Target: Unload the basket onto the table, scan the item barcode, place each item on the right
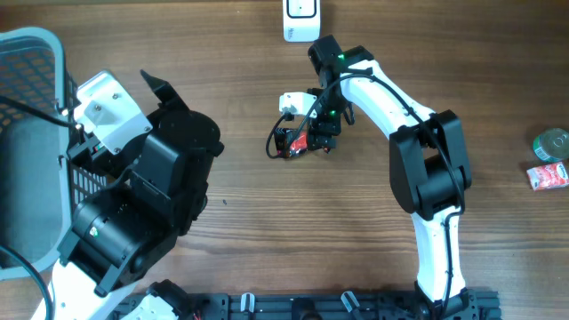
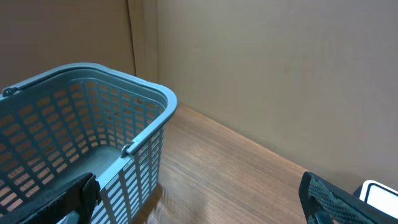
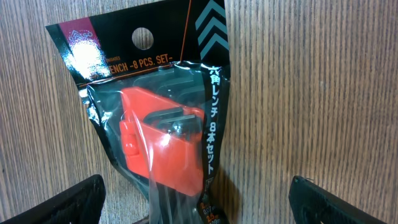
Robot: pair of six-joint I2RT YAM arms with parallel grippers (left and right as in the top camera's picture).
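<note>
Right arm: rises from its base at the near edge of the table (image 1: 240, 222), folds at the elbow and reaches toward the table's middle. The wrist is bent so the right gripper (image 1: 311, 135) points straight down.

Right gripper: spread wide. In the right wrist view its two black fingertips (image 3: 65, 202) sit at the bottom corners, well apart, with nothing pinched.

Item: a packet of hex wrenches (image 3: 161, 130), black wrapper with a red holder showing through clear plastic and a round hang hole at the top. It lies flat on the wood grain directly below the right gripper, between the two fingertips. I cannot tell whether either one touches it. From overhead the packet sits near the table's centre, mostly covered by the wrist, with a red and black corner poking out on the left. No barcode is visible on the upturned face.

Left arm: bulky, folded up at the left side of the table, partly above a blue-grey basket (image 2: 81, 137). Its wrist is held high and tilted toward the plain brown wall (image 2: 267, 74).

Left gripper (image 2: 199, 205): spread wide, holding nothing, fingertips only just in the frame's lower corners.

Other things: a white device (image 1: 301, 20) stands at the far edge, just beyond the right wrist. A green can (image 1: 553, 143) and a small red pouch (image 1: 548, 177) sit together at the far right edge, well apart from the packet.
</note>
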